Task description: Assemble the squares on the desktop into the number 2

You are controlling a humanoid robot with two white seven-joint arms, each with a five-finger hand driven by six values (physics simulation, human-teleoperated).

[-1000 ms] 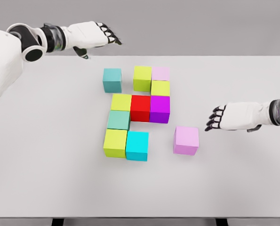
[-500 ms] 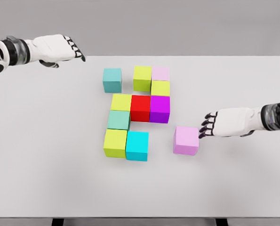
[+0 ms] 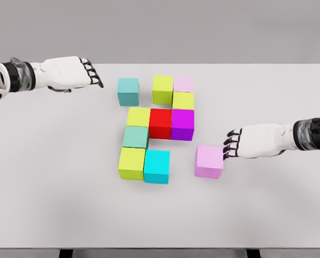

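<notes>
Coloured cubes lie on the white table (image 3: 52, 177). A joined group holds a lime cube (image 3: 162, 88), pale pink cube (image 3: 183, 84), yellow-green cube (image 3: 183, 100), yellow cube (image 3: 139, 116), red cube (image 3: 161, 123), magenta cube (image 3: 182, 124), teal-green cube (image 3: 135, 137), lime cube (image 3: 131, 163) and cyan cube (image 3: 156, 166). A teal cube (image 3: 128, 91) stands apart at upper left. My right hand (image 3: 232, 144) has relaxed open fingers touching the right side of a loose lilac cube (image 3: 209, 161). My left hand (image 3: 91, 74) hovers open, left of the teal cube.
The table's far edge runs just behind the top cubes. Bare tabletop stretches along the front and on both sides of the cube group.
The right hand moved left onto the lilac cube's side and pushed it slightly left. The left hand swung out to the left, then came back a little toward the teal cube.
</notes>
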